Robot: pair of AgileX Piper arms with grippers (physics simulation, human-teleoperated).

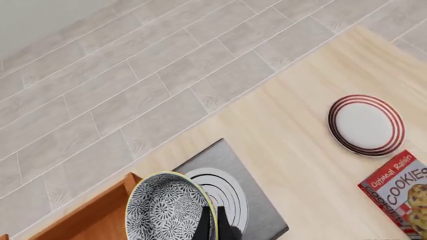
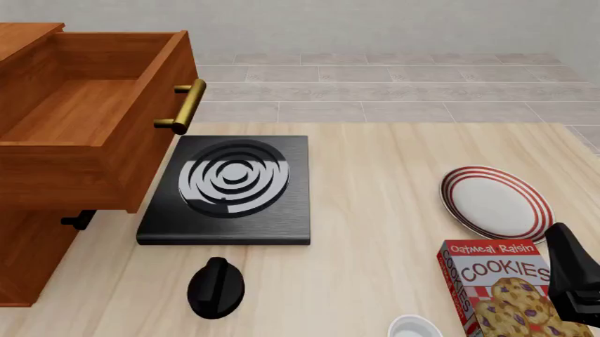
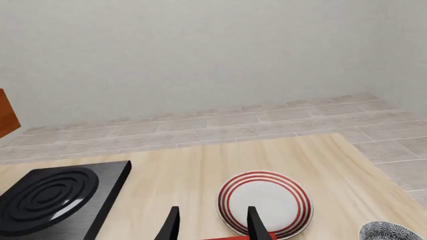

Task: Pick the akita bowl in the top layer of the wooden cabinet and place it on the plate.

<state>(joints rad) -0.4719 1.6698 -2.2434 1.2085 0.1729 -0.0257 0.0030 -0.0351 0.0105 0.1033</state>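
In the left wrist view the akita bowl [image 1: 165, 207], white with dense dark patterning and a greenish rim, hangs high above the stove and the drawer's corner. My left gripper [image 1: 212, 220] is shut on its rim. Neither the bowl nor the left gripper shows in the front view. The wooden cabinet [image 2: 28, 246] stands at the left, with its top layer [image 2: 84, 133] pulled out and empty. The red-striped plate [image 2: 495, 203] [image 1: 365, 124] [image 3: 265, 202] lies bare at the table's right. My right gripper [image 3: 213, 227] is open, just short of the plate.
A black stove plate [image 2: 230, 186] lies mid-table. A cookies box [image 2: 497, 288] sits in front of the plate beside the right arm [image 2: 577, 281]. A small black object [image 2: 216, 286] and a white cup [image 2: 415, 328] are near the front edge. A patterned rounded thing [image 3: 393, 231] shows in the right wrist view.
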